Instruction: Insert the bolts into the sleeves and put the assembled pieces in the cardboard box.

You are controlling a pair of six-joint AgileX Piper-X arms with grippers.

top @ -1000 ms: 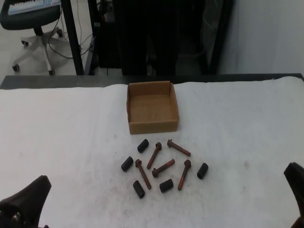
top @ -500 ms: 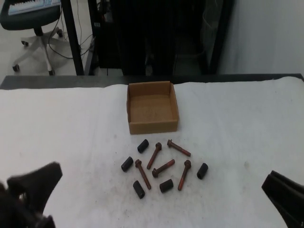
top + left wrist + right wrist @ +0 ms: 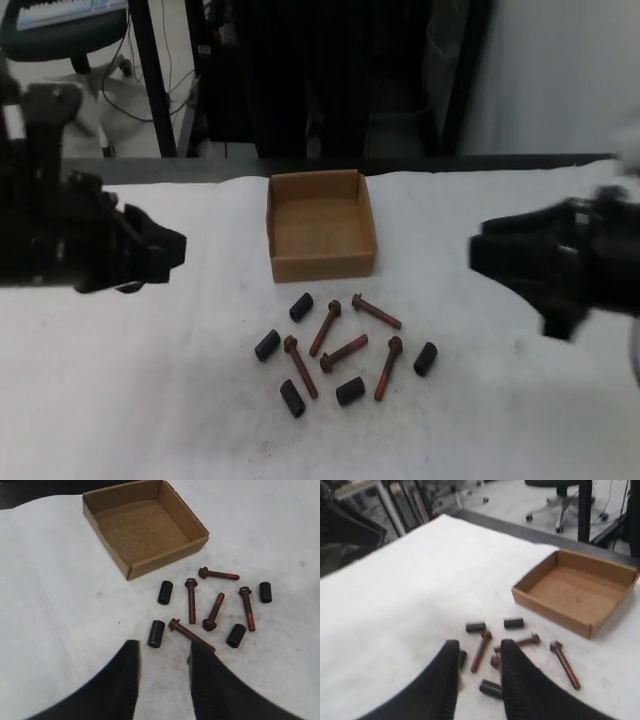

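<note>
Several rust-coloured bolts (image 3: 325, 327) and several short black sleeves (image 3: 301, 306) lie loose on the white cloth, just in front of the cardboard box (image 3: 320, 265), which has nothing in it. My left gripper (image 3: 175, 250) hangs to the left of the box; its wrist view looks down on the bolts (image 3: 191, 600), sleeves (image 3: 165, 592) and box (image 3: 167, 557) past the open gripper (image 3: 165, 647). My right gripper (image 3: 482, 252) hangs to the right of the pile. In its wrist view the open gripper (image 3: 479, 647) stands over a bolt (image 3: 480, 650), with a sleeve (image 3: 513, 623) and the box (image 3: 550, 611) beyond.
A white cloth (image 3: 520, 420) covers the bench, with bare room on both sides of the pile. A dark bench edge (image 3: 180, 168) runs behind the box. An office chair (image 3: 70, 60) and black frames stand on the floor beyond.
Both arms have come up from the near corners of the high view and now hang level with the box, one on each side of the pile. The bolts, sleeves and box have not moved.
</note>
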